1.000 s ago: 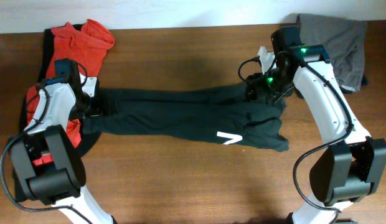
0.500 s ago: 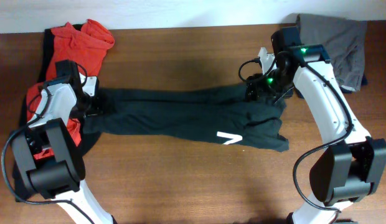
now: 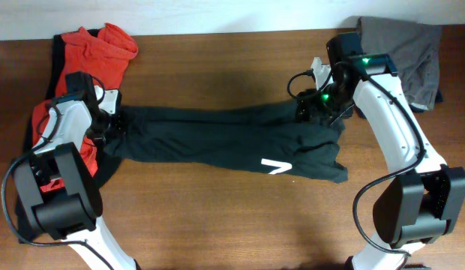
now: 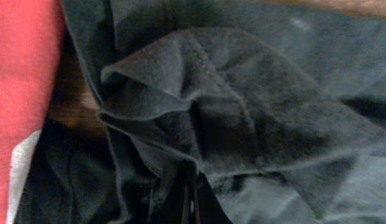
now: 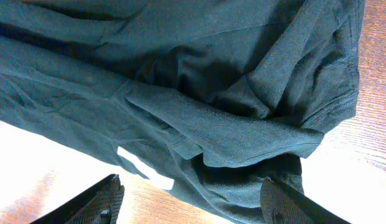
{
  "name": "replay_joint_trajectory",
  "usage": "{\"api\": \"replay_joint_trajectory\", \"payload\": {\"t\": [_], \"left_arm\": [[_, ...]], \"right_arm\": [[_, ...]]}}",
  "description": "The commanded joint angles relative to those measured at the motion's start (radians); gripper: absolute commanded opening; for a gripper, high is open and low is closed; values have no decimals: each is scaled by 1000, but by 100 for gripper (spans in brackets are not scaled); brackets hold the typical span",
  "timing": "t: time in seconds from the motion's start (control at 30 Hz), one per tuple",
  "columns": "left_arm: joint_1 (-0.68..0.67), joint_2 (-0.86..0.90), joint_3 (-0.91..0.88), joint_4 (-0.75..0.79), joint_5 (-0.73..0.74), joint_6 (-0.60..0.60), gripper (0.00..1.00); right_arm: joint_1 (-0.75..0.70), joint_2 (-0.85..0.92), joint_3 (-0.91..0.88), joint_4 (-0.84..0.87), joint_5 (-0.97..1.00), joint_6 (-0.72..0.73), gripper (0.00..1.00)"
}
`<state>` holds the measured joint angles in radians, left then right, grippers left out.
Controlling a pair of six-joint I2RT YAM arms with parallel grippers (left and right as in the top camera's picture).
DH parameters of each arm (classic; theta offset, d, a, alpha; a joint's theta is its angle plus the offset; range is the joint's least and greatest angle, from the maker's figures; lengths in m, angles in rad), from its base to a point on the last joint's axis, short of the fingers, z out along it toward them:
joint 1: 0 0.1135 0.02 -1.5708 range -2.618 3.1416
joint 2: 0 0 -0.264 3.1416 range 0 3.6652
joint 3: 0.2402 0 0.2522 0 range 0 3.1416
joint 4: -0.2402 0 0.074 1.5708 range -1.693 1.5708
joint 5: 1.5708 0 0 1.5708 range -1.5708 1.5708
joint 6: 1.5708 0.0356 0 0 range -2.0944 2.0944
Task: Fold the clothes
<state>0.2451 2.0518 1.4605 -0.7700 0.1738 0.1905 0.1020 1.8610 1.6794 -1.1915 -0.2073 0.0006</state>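
Dark charcoal soft T-shirt (image 3: pixel 217 139) is stretched out; its end beside the crumpled red T-shirt (image 3: pixel 97 49) is clamped by the left gripper (image 4: pixel 190 205), seemingly for pulling flat; the right gripper (image 5: pixel 192 186) is held apart over the far end

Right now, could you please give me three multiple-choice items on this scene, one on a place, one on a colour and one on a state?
1. Where is the red shirt? A) by the left arm; B) under the right arm; C) mid-table.
2. What colour is the garment in the far right corner? A) blue; B) grey; C) yellow.
3. The left gripper is: A) open over bare wood; B) shut on the black shirt; C) shut on the red shirt.

Answers: 1 A, it lies bunched at the far left; 2 B, it is plain grey cloth; 3 B, dark cloth is pinched in it.
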Motion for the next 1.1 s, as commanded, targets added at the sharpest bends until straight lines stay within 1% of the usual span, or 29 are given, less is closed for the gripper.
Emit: {"api": "replay_joint_trajectory", "payload": {"t": [0.0,0.17,0.37,0.43,0.73,0.9,1.07], "left_arm": [[0,12,66,-22,104,-3,1],[0,12,109,-39,111,-21,1],[-13,12,116,-45,286,-21,1],[-31,12,117,-54,310,-21,1],[-161,12,182,-111,309,-16,1],[-238,12,280,-198,308,11,1],[-311,12,312,-248,304,25,1]], "right_arm": [[9,5,19,-1,9,7,75],[9,5,19,-1,9,7,75],[9,5,19,-1,9,7,75],[9,5,19,-1,9,7,75],[8,5,19,0,37,7,75],[8,5,19,3,39,7,75],[7,5,19,23,39,8,75]]}}
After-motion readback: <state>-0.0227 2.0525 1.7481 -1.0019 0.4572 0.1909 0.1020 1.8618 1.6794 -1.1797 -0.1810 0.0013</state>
